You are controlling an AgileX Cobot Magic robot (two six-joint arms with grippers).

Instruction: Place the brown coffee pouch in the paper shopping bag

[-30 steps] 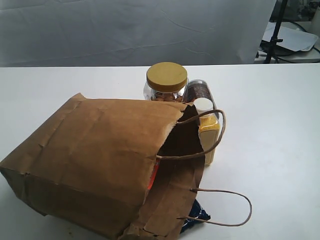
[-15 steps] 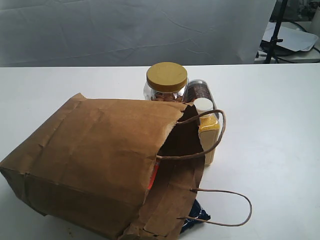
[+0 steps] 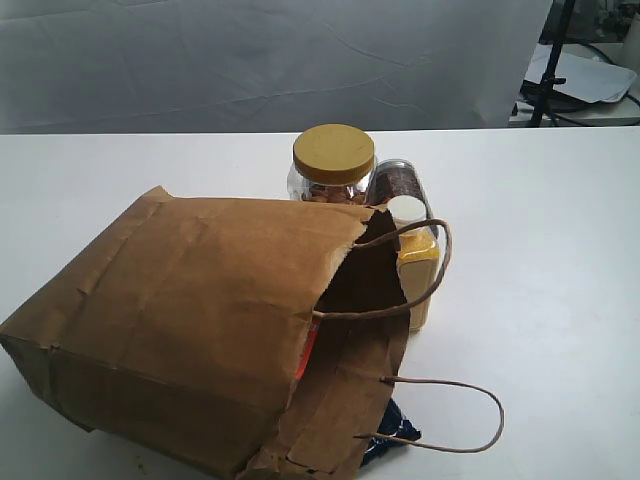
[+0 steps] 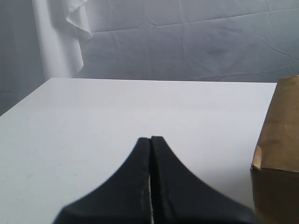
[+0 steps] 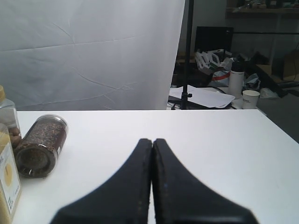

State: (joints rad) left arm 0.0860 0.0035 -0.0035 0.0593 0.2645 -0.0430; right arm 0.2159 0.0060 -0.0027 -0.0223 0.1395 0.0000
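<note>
Currently the paper shopping bag (image 3: 190,300) is seen lying on its side on the white desk (image 3: 560,260), its mouth turned toward the right of the ext. view. One twisted handle (image 3: 441,262) is looped up beside the mouth, and the other handle (image 3: 494,420) is spread flat on the desk nearer the camera. The brown coffee pouch (image 3: 307,352) is shown only as an orange-red sliver just inside the bag's mouth; the rest is hidden by the bag wall, so its pose can't be told.

A dark-blue packet (image 3: 397,432) is partly pinned under the bag's lower lip, w/ only a corner sticking out. Behind the bag, a clear jar w/ yellow lid (image 3: 333,160) is stood upright. Just beside it a dark-filled jar (image 3: 400,181) is laid on its side, and a white-capped bottle of yellow powder (image 3: 416,262) is stood inside the upper handle's loop, close to the bag's mouth.

Neither arm is seen in the ext. view. The L pincer (image 4: 150,139) is pressed together w/ nothing between the tips, held over bare desk, w/ a bag corner visible off to one side. The R pincer (image 5: 152,140) is likewise pressed together and empty, well apart from the jars. A white cloth backdrop (image 3: 250,60) is hung behind the desk.
</note>
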